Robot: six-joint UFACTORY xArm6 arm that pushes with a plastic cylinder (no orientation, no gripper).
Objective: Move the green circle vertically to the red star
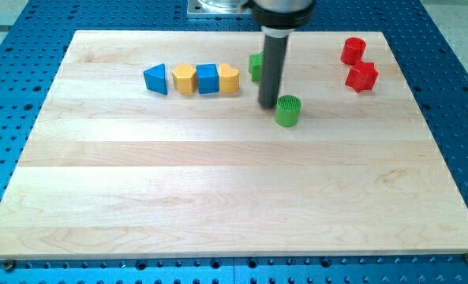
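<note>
The green circle (288,110) stands on the wooden board, right of centre in the upper half. The red star (361,76) lies at the upper right, to the right of and a little above the green circle. My tip (267,105) rests on the board just left of the green circle, close to it or touching its left side. The dark rod rises from there toward the view's top.
A red cylinder (353,50) sits just above the red star. A second green block (255,66) is partly hidden behind the rod. A row at upper left holds a blue triangle (156,79), yellow hexagon (184,79), blue cube (207,78) and yellow heart (229,79).
</note>
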